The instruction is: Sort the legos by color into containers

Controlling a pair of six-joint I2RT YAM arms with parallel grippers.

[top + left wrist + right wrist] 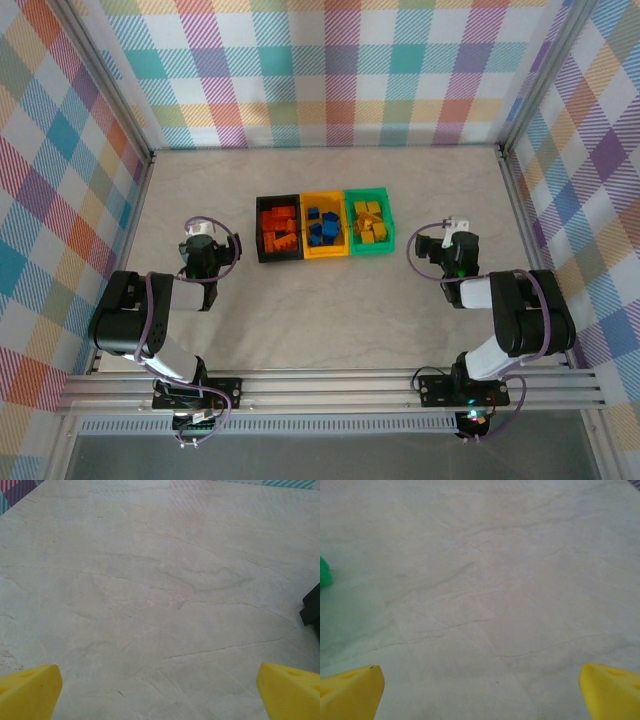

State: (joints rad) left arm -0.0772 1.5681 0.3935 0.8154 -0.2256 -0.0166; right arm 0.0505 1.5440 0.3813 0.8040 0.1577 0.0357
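Note:
Three bins stand side by side mid-table. The black bin [262, 230] holds several orange legos [279, 228]. In the yellow bin [326, 252] lie several blue legos [322, 226]. Several yellow legos [368, 221] fill the green bin [387, 222]. My left gripper [201, 240] rests left of the bins, and its yellow fingertips [30, 690] stand wide apart over bare tabletop, open and empty. My right gripper [450, 238] sits right of the bins, fingertips [612, 690] likewise spread, open and empty. A corner of the black bin [312, 607] and a sliver of the green bin [324, 572] peek into the wrist views.
The pale marbled tabletop [330, 310] spreads around the bins. Plaid cloth walls on a metal frame [130, 120] enclose three sides. Both arm bases sit on the rail [330, 385] at the near edge.

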